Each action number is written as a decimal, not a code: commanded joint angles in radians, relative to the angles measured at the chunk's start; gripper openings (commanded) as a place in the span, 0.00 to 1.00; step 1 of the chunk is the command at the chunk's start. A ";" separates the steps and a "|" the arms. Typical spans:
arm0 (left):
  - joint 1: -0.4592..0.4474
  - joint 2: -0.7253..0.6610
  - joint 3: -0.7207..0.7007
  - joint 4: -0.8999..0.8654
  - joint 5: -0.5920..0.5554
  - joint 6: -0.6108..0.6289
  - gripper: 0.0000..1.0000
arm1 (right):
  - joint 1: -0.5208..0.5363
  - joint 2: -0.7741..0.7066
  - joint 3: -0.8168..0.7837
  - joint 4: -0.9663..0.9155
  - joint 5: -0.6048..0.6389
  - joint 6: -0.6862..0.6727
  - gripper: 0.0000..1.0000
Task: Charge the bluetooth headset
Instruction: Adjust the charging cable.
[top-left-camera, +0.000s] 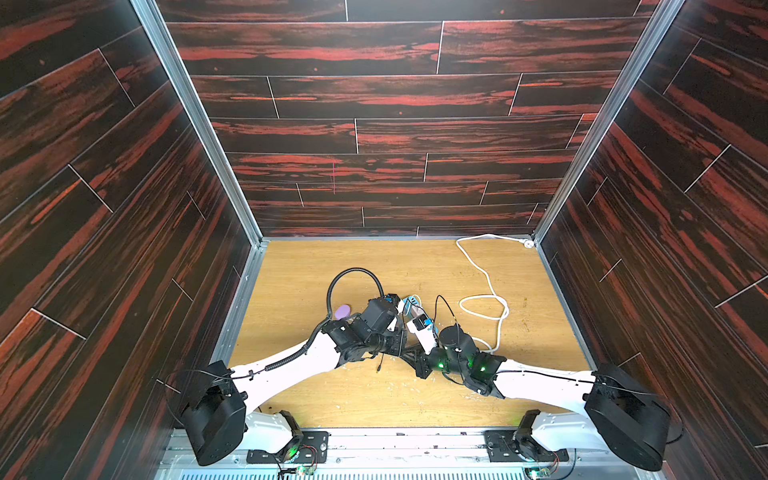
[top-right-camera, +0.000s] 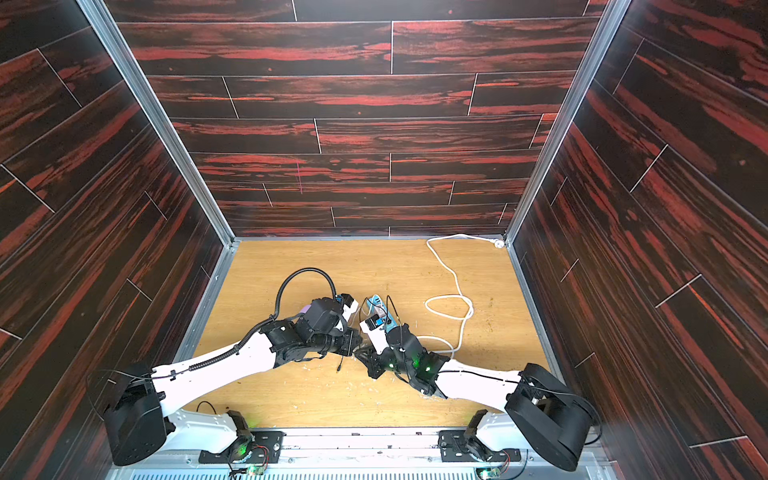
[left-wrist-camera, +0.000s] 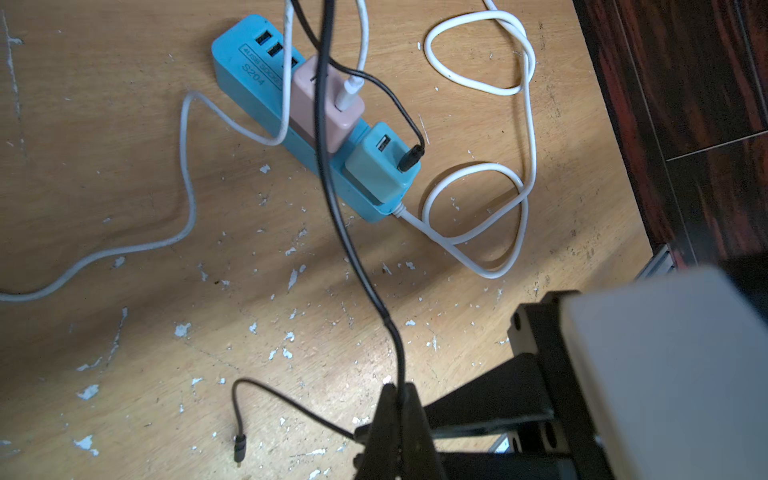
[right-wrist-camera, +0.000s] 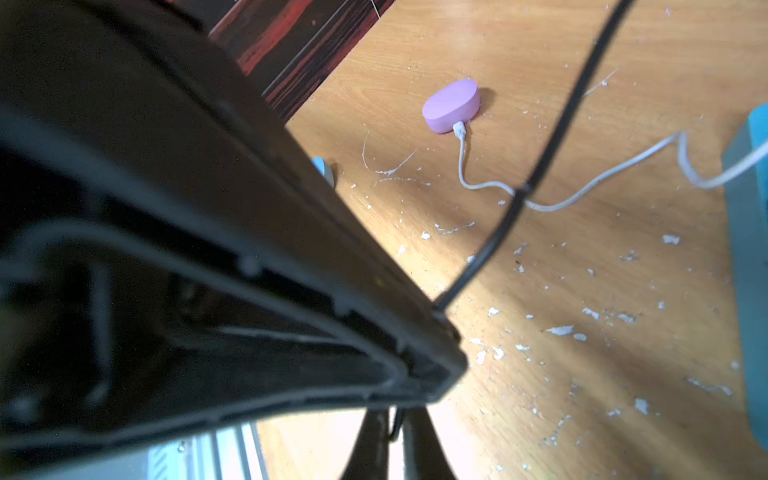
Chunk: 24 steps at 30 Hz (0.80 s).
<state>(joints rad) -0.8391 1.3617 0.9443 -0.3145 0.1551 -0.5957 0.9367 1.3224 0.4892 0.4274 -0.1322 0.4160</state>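
Layout, in both top views. The table (top-left-camera: 291, 291) fills the lower middle of the frame. The power strip (left-wrist-camera: 249, 79) lies just below the frame's centre. The charging case (top-left-camera: 342, 311) lies to its left, with a lead (right-wrist-camera: 460, 162) running from it toward the strip. On the strip sit an inner adapter (left-wrist-camera: 328, 112) and, beside it, an end adapter (left-wrist-camera: 380, 166), into which the thin cable (left-wrist-camera: 359, 270) plugs. The mains cord (left-wrist-camera: 492, 274) loops right of the strip, then reaches the table's upper right corner.

Looks like a robotics lab test cell from where I stand: dark red wood-print wall panels (top-left-camera: 374, 95) held in aluminium posts (top-left-camera: 199, 120) box in a scuffed, flaking wooden table (top-left-camera: 316, 266), with two robot arms (top-left-camera: 291, 365) bolted to a metal rail (top-left-camera: 399, 446) along its near edge
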 joint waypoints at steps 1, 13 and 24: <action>0.010 -0.051 -0.010 0.000 -0.013 0.002 0.10 | 0.003 -0.011 0.023 -0.003 0.014 0.009 0.05; 0.022 -0.289 -0.123 -0.052 -0.120 -0.033 0.49 | -0.032 -0.129 0.029 -0.017 -0.019 0.043 0.02; 0.041 -0.677 -0.404 0.115 -0.218 -0.144 0.80 | -0.082 -0.271 0.031 0.003 -0.112 0.090 0.02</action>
<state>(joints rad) -0.8055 0.7383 0.5892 -0.2707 -0.0284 -0.6998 0.8688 1.0832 0.4931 0.4160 -0.2024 0.4831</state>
